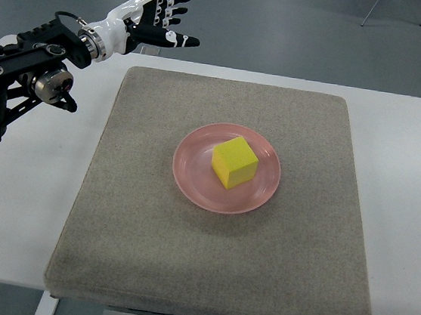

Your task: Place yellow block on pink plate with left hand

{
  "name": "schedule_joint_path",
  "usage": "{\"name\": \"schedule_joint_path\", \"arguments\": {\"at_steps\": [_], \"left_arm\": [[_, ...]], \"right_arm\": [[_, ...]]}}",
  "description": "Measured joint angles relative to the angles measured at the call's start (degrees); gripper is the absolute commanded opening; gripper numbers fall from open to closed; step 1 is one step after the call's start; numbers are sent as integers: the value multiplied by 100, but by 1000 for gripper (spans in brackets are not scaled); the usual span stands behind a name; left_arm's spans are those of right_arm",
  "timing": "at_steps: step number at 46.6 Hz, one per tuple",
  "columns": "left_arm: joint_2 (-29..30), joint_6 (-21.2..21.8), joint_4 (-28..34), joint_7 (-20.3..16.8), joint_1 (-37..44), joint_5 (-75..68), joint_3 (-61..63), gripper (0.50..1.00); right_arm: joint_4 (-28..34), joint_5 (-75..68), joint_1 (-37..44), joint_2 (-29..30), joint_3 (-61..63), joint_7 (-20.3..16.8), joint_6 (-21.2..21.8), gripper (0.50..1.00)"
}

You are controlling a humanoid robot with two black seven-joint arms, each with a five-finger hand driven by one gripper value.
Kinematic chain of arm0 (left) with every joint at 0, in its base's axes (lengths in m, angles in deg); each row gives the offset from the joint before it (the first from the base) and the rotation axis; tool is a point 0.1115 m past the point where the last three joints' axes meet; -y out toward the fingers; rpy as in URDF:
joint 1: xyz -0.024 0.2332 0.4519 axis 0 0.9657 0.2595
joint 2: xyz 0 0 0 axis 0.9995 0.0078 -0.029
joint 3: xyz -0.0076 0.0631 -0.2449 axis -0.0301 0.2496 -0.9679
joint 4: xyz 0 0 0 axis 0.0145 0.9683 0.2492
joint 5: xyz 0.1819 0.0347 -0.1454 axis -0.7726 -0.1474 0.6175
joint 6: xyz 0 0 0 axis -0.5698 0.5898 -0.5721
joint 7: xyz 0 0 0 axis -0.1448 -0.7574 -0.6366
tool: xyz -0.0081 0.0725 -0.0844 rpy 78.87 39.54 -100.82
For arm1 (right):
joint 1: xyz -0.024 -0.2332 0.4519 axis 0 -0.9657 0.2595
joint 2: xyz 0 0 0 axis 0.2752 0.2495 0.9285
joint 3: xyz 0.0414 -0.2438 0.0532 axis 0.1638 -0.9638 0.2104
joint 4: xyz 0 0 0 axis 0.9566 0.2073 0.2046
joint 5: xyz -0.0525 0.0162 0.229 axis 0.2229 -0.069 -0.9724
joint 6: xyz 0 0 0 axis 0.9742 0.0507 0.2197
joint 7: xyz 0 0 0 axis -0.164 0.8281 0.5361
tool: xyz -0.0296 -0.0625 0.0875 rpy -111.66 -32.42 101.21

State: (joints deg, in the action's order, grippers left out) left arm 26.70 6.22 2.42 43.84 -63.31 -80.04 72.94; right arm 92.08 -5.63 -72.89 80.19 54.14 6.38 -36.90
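A yellow block (234, 162) sits in the middle of the pink plate (190, 172), which lies on a grey felt mat (142, 226). My left hand (159, 16) is up at the far left, above the mat's back left corner and well away from the plate. Its fingers are spread and hold nothing. The black left arm comes in from the left edge. The right arm does not show.
The mat lies on a white table (19, 204). Grey floor shows beyond the table's far edge, with thin metal legs (379, 9) at the top right.
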Motion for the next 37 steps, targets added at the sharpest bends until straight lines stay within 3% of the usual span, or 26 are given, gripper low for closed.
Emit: {"name": "schedule_joint_path", "arguments": {"at_steps": [6, 12, 18, 27, 37], "left_arm": [[-7, -153, 230, 10, 259, 861, -378, 996], [-25, -1022, 714, 90, 558, 2110, -794, 996], [-50, -1655, 1184, 583, 660, 2777, -831, 999], [-26, -2381, 1255, 1189, 849, 2999, -997, 999], [-20, -2617, 1251, 1699, 1088, 3389, -1420, 999]], "right_arm": [[0, 2, 0, 0, 0, 0, 0, 924], [0, 7, 0, 0, 4, -1, 0, 924], [0, 7, 1, 0, 14, -1, 0, 924], [0, -2, 0, 0, 3, -1, 34, 924], [84, -1, -5, 0, 0, 0, 69, 924]]}}
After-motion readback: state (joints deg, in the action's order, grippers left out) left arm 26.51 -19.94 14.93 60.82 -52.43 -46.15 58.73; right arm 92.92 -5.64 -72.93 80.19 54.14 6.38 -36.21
